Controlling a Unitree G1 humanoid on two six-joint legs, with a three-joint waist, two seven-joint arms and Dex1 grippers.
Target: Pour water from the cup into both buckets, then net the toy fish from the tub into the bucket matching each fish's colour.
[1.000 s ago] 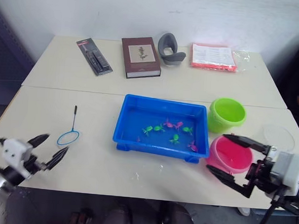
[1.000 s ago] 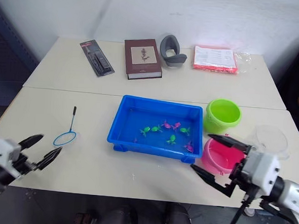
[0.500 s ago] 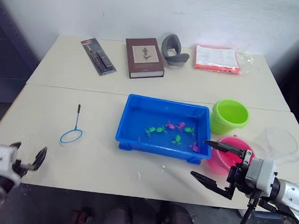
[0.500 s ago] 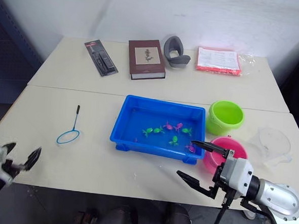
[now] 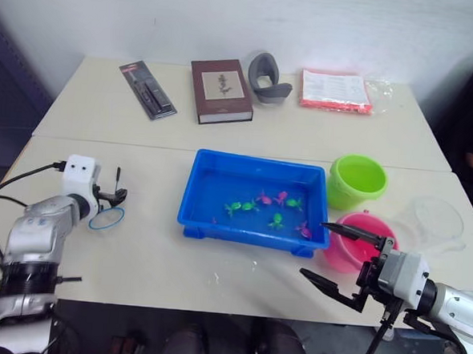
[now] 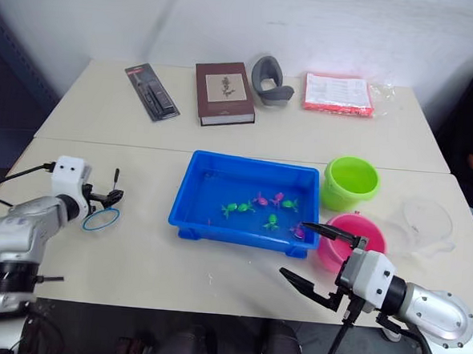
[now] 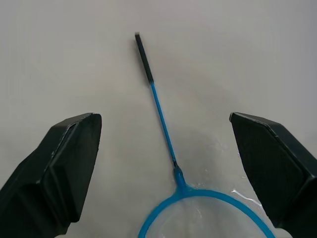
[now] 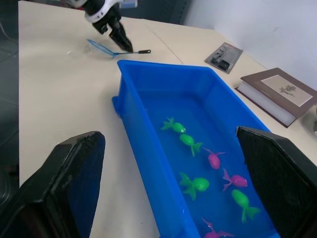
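Since a second ago my left gripper has come up from the near table edge to hang right over the net, jaws spread wide and straddling the stick. My right gripper has slid inward from the pink bucket toward the tub; its fingers are wide apart too, holding nothing.

Net lies flat on the table, hoop towards the gripper's base, black grip end pointing away. I judge the straddle is the set-up for a pinch on the thin stick. It is slim and low, so the jaws will need to close close to the surface.

Tub is glossy blue plastic, rimmed, holding shallow water with small green and pink fish in a loose cluster, ahead of the right fingers. Green bucket sits beyond the pink one. Clear cup rests well to the right gripper's outer side, apparently emptied, so I take pouring as done.
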